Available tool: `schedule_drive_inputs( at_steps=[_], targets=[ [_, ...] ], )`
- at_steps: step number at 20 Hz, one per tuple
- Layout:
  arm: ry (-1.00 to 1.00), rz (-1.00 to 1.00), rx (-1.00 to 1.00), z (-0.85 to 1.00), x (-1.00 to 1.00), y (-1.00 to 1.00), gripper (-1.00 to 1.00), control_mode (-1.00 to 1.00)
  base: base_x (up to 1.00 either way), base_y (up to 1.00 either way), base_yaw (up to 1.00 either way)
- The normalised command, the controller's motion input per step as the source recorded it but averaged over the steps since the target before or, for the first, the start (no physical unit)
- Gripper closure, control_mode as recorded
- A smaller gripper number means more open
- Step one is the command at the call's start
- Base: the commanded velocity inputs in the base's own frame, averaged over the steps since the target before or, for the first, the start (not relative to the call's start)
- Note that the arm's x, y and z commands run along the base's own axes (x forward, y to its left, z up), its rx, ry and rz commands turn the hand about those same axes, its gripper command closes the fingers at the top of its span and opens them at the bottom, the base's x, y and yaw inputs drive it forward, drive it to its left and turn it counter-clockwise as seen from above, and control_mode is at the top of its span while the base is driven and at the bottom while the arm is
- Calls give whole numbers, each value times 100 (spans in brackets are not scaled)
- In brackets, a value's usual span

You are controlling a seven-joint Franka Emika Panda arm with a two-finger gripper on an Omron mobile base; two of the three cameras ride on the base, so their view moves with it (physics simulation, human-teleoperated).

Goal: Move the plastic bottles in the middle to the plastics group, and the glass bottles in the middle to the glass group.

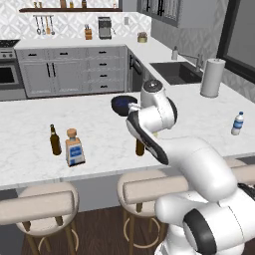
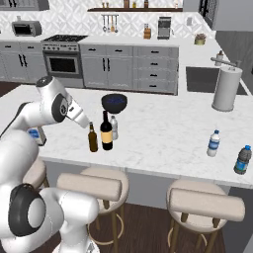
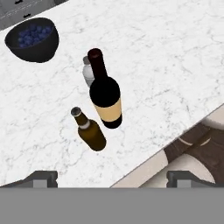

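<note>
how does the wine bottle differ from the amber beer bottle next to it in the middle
The wine bottle is taller and wider than the beer bottle. Its glass is near black, while the beer bottle is amber-brown. The wine bottle carries a cream label around its lower body; the beer bottle shows just a pale band at its neck. The wine bottle's top is dark red, the beer bottle's looks grey. Both stand upright on the white marble counter, close together, untouched.

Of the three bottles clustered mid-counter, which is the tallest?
The dark wine bottle with the cream label; it stands above the amber beer bottle and the pale plastic bottle behind it.
</note>
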Motion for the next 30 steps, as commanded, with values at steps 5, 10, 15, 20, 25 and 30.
schedule_drive_inputs(
  at_steps=[5, 10, 15, 20, 25, 30],
  targets=[
    [1, 0, 13, -14, 26, -7, -100, -100, 0, 0, 0],
    [7, 0, 14, -24, 19, 0, -100, -100, 0, 0, 0],
    [4, 0, 2, -28, 22, 2, -100, -100, 0, 0, 0],
    [0, 0, 0, -14, 34, 0, -100, -100, 0, 0, 0],
    [6, 0, 0, -14, 28, 0, -100, -100, 0, 0, 0],
    [6, 0, -4, -26, 17, 5, -100, -100, 0, 0, 0]
  ],
)
